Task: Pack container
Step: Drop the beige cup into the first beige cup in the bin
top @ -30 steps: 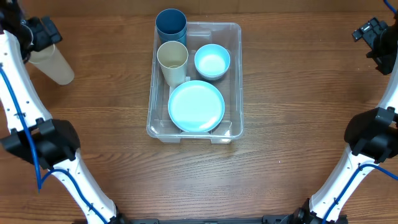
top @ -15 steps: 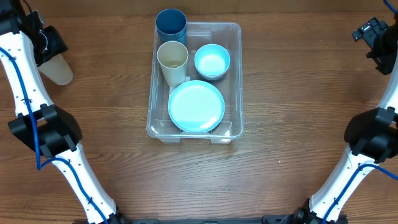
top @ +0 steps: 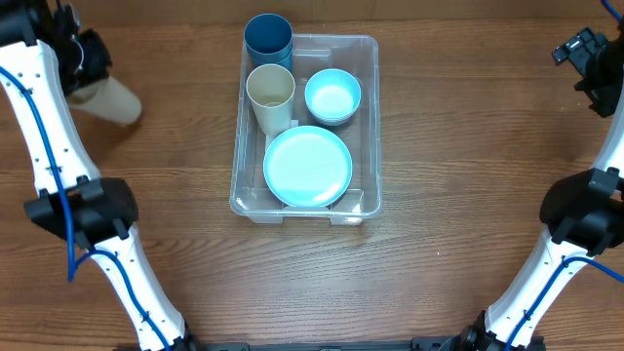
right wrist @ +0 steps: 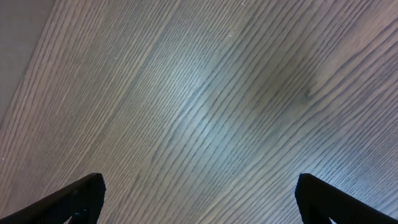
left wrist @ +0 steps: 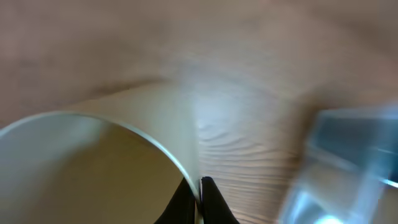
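Your left gripper [left wrist: 199, 190] is pinched shut on the beige cup's [top: 115, 101] rim near the table's [top: 468, 195] far-left corner, the right gripper [right wrist: 199, 193] is wide open and empty, so next lift the cup into the container [top: 369, 60].

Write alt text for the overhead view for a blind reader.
A large clear rectangular plastic container sits mid-table holding a round light-blue plate, a light-blue bowl and an upright tan cup, a dark-blue cup at its far-left corner. The left hand grips a second tan cup roughly upright at left; the right hand hangs open at right.
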Motion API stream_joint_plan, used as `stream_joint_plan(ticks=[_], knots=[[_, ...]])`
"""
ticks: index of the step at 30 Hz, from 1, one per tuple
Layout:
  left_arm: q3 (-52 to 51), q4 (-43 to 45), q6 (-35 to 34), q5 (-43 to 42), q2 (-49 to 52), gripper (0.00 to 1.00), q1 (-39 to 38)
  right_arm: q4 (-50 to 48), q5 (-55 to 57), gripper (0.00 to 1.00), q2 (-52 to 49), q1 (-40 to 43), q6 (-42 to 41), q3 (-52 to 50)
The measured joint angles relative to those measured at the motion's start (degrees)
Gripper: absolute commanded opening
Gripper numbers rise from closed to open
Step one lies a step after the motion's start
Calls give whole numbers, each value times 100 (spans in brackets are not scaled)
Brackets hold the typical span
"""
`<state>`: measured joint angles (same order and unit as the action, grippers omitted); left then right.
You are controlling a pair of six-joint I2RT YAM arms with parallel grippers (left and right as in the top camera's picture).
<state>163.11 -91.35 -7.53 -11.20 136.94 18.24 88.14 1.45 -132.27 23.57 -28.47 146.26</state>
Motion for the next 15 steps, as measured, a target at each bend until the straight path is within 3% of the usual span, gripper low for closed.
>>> stream_joint_plan(ticks=[4, 7, 11, 15], knots=[[254, 9, 26, -118, -1320, 4, -651, -2, 0, 100, 0, 2, -2, 0], [439, 4, 243, -201, -2184, 4, -1786, -2, 0, 100, 0, 0, -2, 0], [446, -46, 651, 31, -2251, 4, -3161, -2, -2, 100, 0, 0, 0, 0], [356, -39, 960, 570, -1786, 4, -3987, 2, 0, 100, 0, 0, -4, 0]])
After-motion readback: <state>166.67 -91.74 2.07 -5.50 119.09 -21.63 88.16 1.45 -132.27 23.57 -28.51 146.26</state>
